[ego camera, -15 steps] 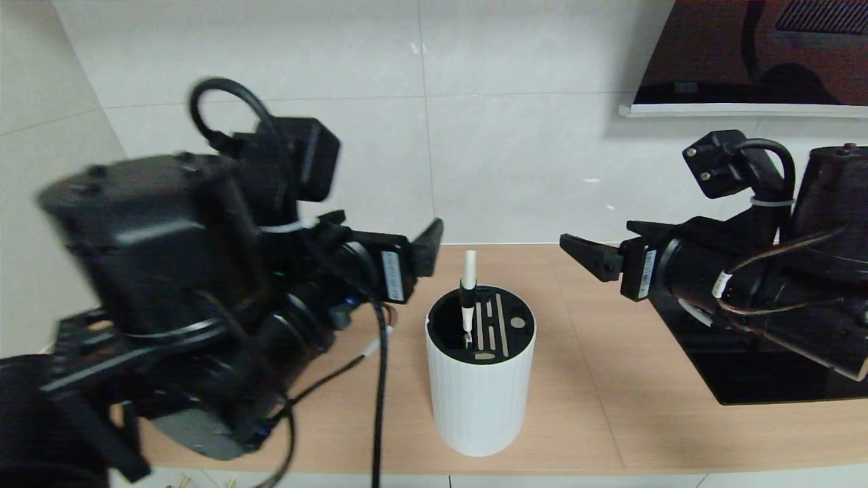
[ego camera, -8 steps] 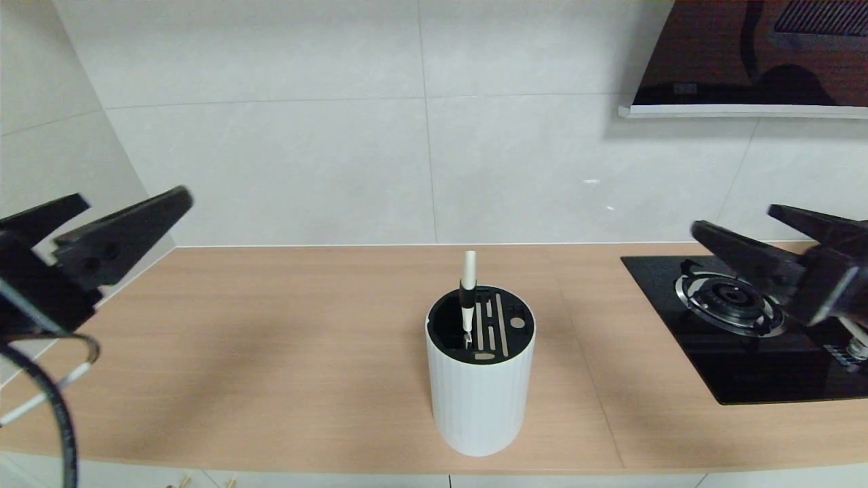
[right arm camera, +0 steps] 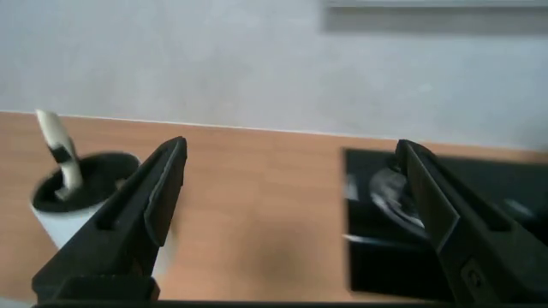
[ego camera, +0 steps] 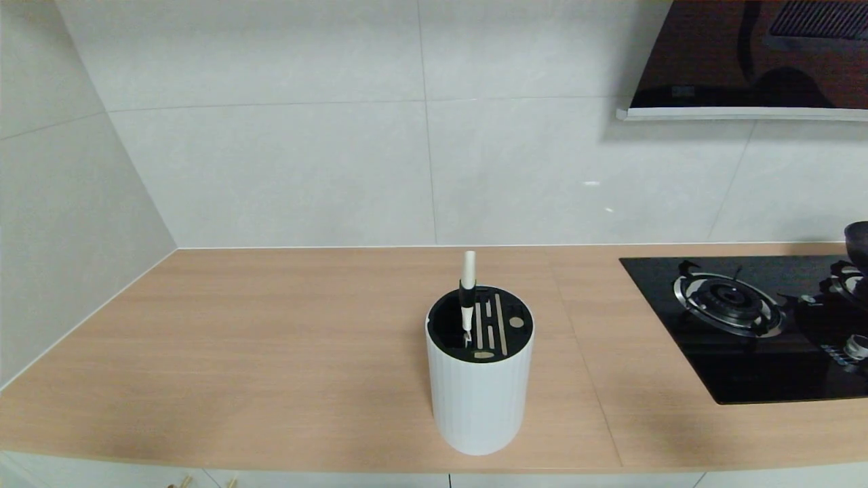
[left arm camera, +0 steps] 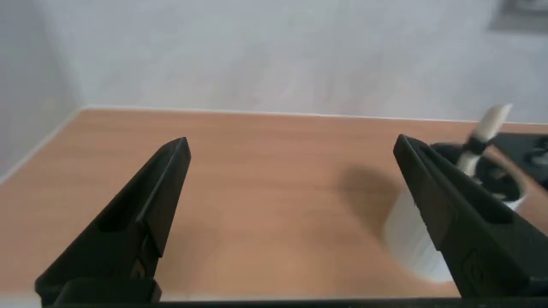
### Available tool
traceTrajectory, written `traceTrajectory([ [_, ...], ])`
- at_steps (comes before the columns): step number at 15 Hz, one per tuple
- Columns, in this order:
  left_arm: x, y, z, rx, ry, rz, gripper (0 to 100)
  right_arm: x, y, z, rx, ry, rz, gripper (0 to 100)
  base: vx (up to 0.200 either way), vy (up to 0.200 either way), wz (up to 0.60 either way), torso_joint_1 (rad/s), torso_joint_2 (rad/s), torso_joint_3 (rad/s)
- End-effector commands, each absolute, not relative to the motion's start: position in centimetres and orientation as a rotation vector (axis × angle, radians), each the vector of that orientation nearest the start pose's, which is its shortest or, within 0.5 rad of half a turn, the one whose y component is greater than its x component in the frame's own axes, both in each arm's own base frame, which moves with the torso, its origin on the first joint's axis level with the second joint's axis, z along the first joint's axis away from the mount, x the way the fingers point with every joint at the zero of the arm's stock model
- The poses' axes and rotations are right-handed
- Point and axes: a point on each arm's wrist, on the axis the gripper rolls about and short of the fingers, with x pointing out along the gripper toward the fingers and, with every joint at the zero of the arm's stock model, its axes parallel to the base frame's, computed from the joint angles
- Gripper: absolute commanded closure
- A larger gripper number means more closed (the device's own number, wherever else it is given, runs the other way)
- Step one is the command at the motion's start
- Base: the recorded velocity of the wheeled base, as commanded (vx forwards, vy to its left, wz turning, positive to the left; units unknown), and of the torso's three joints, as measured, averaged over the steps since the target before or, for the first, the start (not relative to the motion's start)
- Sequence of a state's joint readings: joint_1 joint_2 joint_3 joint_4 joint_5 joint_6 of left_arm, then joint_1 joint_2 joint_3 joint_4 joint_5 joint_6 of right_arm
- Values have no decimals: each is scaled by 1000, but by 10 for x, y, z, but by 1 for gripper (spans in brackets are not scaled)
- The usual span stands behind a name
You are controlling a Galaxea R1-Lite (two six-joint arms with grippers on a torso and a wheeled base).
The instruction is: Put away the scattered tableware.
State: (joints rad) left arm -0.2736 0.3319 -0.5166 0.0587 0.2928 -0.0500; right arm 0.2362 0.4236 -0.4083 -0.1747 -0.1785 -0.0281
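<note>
Utensil (ego camera: 468,288) stands in holder (ego camera: 479,400) on counter (ego camera: 271,339), stove (ego camera: 739,359) to its right.

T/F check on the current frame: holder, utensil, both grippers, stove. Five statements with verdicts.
1. A utensil with a white and black handle stands in the white utensil holder. True.
2. The holder lies tipped on its side. False: it stands upright on the wooden counter.
3. The left gripper is open and empty. True.
4. The right gripper is shut on a spoon. False: it is open and holds nothing.
5. The gas stove is on the holder's left. False: it is on its right.
</note>
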Motion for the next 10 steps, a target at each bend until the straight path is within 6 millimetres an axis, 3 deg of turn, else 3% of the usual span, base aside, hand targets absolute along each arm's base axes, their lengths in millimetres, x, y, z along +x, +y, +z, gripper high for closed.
traceTrajectory([
  [1,-66,18,197,-85,-263,90,0,-55,-9,183,6,-308,6,0,0,0,0,0,0,0],
  [4,-69,10,191,-102,-291,242,0,-61,-3,176,-9,-332,-39,0,0,0,0,0,0,0],
  [6,-78,6,175,-76,-322,239,0,-60,0,159,-25,-321,7,0,0,0,0,0,0,0],
  [8,-67,6,161,-79,-261,261,0,-52,0,146,-18,-284,4,0,0,0,0,0,0,0],
  [10,-48,4,129,-54,-128,166,0,-34,0,111,-22,-152,4,0,0,0,0,0,0,0],
])
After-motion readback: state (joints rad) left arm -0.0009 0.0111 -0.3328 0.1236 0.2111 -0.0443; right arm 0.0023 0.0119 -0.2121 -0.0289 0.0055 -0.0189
